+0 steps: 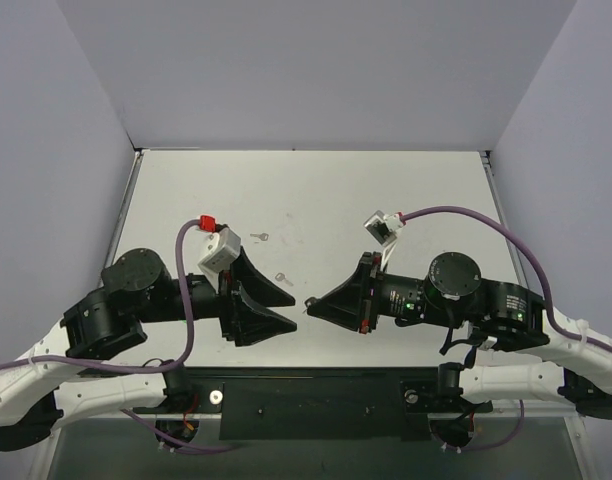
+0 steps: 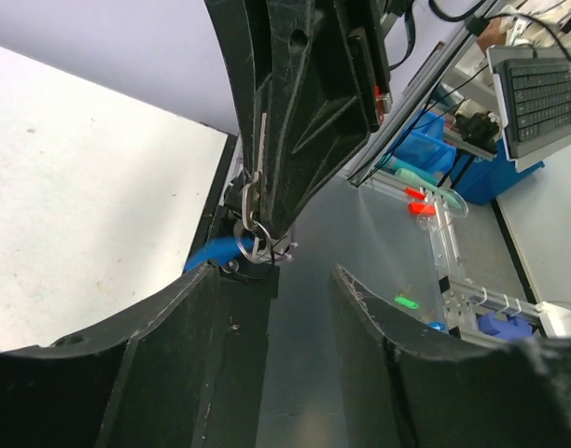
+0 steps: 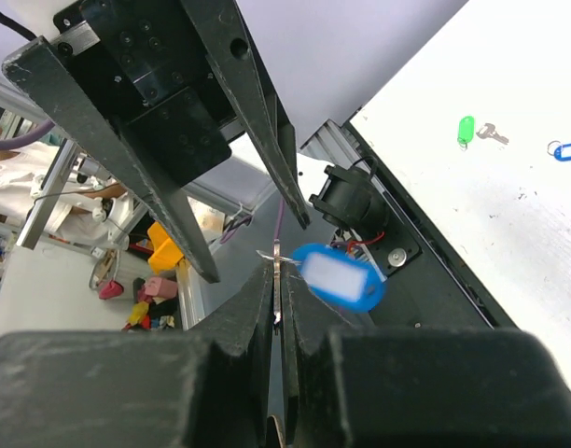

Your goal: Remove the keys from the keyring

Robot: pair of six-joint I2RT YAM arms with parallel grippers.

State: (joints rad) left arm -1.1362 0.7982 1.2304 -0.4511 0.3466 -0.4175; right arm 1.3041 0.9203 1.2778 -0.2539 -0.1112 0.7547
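My right gripper is shut on a thin silvery key, seen edge-on between its pads. A small keyring and a blue plastic tag hang from the key in mid-air near the table's front edge. The tag also shows in the left wrist view. My left gripper is open and empty. It faces the right gripper tip to tip, a short gap from the ring. In the left wrist view its fingers stand wide apart below the ring.
Two small loose keys lie on the white table behind the grippers. The right wrist view shows a green tag, a key and a blue tag lying there. Grey walls close three sides.
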